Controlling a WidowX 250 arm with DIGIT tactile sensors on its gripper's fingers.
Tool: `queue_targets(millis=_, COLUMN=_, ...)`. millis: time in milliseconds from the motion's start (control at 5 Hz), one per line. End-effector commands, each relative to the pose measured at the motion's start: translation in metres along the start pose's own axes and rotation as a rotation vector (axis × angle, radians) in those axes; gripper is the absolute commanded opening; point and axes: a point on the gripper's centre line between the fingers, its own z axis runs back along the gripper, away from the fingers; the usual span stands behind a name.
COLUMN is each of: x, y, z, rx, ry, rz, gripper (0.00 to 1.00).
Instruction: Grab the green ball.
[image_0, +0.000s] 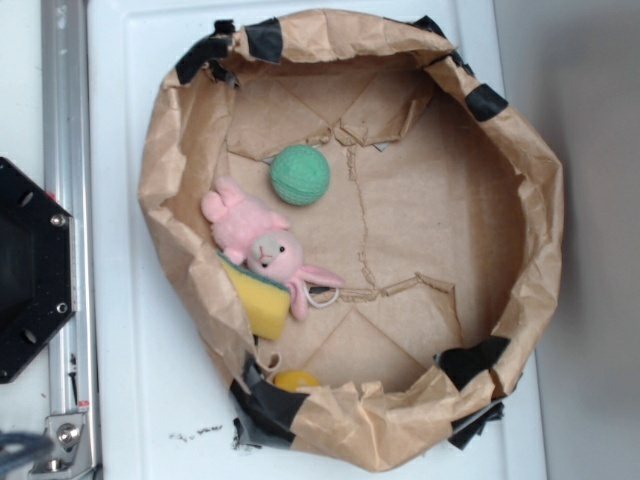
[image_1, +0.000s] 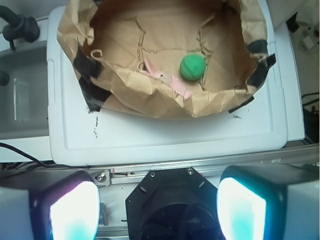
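Looking down in the exterior view, a wide round nest of crumpled brown paper (image_0: 530, 180), patched with black tape along its rim, fills most of the frame and sits on a white plastic surface (image_0: 130, 380). A mint-green round ball with a knitted, ribbed texture (image_0: 300, 175) lies on the paper floor in the upper left part of the nest, apart from everything else. Just below and left of it, a pink plush bunny (image_0: 262, 240) lies tilted against the nest's left wall, partly over a yellow sponge with a dark green edge (image_0: 258, 298). A small smooth yellow ball (image_0: 295, 380) rests at the lower edge of the nest, beside black tape. A black robot base (image_0: 30, 270) shows at the left edge of the frame, next to a metal rail (image_0: 68, 110). No pincer appears in this view.

In the wrist view, the pincer (image_1: 157, 210) spans the bottom of the frame; its two pale fingers (image_1: 72, 210), glowing blue-white, stand wide apart at the lower left and lower right, with nothing held between them. The green ball (image_1: 193, 67) lies in the upper middle of the frame, inside the paper nest (image_1: 150, 100), well apart from the fingers and slightly right of the gap between them. A bit of the pink bunny (image_1: 175, 85) peeks over the nest's near wall, just left of the ball.
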Motion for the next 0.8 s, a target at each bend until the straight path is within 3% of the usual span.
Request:
queue_targets(millis=0, x=0.0, y=0.0, z=0.0, rx=0.0, ry=0.0, rz=0.0, gripper=1.0)
queue_targets(millis=200, x=0.047, y=0.007, z=-0.037, rx=0.037, ry=-0.252, rz=0.024, gripper=1.0)
queue_targets(millis=400, x=0.089, y=0.008, z=-0.076, rx=0.046, ry=-0.267, rz=-0.001, gripper=1.0)
queue_targets(millis=600, x=0.094, y=0.027, z=-0.112, rx=0.024, ry=-0.211, rz=0.046, gripper=1.0)
